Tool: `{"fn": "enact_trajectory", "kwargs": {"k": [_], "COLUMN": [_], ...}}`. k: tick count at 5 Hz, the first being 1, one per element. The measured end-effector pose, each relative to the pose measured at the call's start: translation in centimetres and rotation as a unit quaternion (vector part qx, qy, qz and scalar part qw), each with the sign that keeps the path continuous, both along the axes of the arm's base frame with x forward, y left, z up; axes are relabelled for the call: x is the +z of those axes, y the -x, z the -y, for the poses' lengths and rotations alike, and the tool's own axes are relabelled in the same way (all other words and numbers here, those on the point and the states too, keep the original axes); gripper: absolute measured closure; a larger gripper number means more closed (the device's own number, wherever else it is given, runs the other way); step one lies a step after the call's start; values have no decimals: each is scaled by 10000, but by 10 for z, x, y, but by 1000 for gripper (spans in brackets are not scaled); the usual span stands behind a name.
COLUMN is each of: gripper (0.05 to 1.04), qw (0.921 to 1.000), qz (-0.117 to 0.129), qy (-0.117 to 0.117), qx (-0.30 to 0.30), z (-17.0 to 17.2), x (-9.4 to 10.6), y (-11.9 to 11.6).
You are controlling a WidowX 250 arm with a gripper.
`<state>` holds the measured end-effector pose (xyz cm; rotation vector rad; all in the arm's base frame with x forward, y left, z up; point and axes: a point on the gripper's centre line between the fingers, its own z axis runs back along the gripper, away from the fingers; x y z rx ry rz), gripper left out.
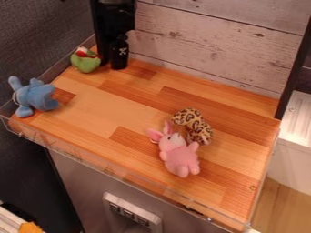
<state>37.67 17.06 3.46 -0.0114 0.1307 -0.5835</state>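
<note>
The top edge cuts off the black arm (113, 22).

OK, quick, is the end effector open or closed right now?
End effector: can't tell whether open or closed; it's at the upper left, beside the green toy.

wooden tabletop (130, 113), strips in light and reddish brown, low clear rim (79, 157) along the near edge. green plush toy (86, 64) with a red and white bit at the far left, blue plush toy (37, 96) by the left edge. pink plush bunny (180, 157) right of centre, leopard-print plush toy (195, 126) just beyond it, can't tell if touching.
</note>
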Motion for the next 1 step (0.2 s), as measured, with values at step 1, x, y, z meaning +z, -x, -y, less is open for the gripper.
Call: {"fn": "enact_trajectory", "kwargs": {"k": [1], "gripper": [85], "qw": [9998], "qz": [49], "qy": [19], "qx": [-209], "z": [-2], "x": [-2], "y": [-5]}}
